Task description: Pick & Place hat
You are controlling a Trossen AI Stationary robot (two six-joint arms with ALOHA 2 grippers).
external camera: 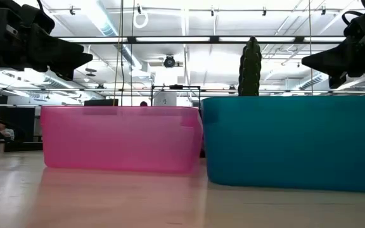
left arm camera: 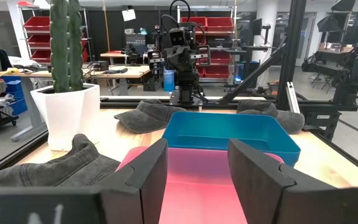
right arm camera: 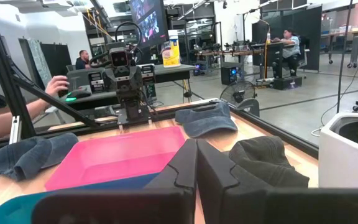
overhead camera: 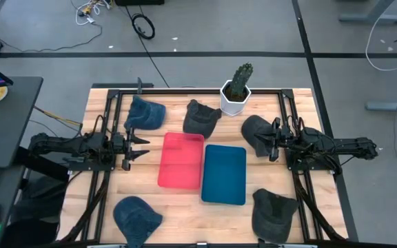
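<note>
Several hats lie flat on the table. Two are blue, one far-left (overhead camera: 145,114) and one near-left (overhead camera: 136,215). Three are dark grey: one at the far middle (overhead camera: 200,117), one right of it (overhead camera: 256,131), one near-right (overhead camera: 274,212). A pink bin (overhead camera: 181,160) and a teal bin (overhead camera: 224,173) stand side by side at the centre. My left gripper (overhead camera: 138,147) hovers left of the pink bin (left arm camera: 197,186), open and empty (left arm camera: 197,168). My right gripper (overhead camera: 271,141) is raised over the right grey hat, shut and empty (right arm camera: 197,165).
A cactus in a white pot (overhead camera: 237,89) stands at the far edge, between the grey hats. A black frame (overhead camera: 116,93) runs around the table. In the right wrist view a person's hand (right arm camera: 58,86) shows beyond the table. Bare wood lies between the bins and the near hats.
</note>
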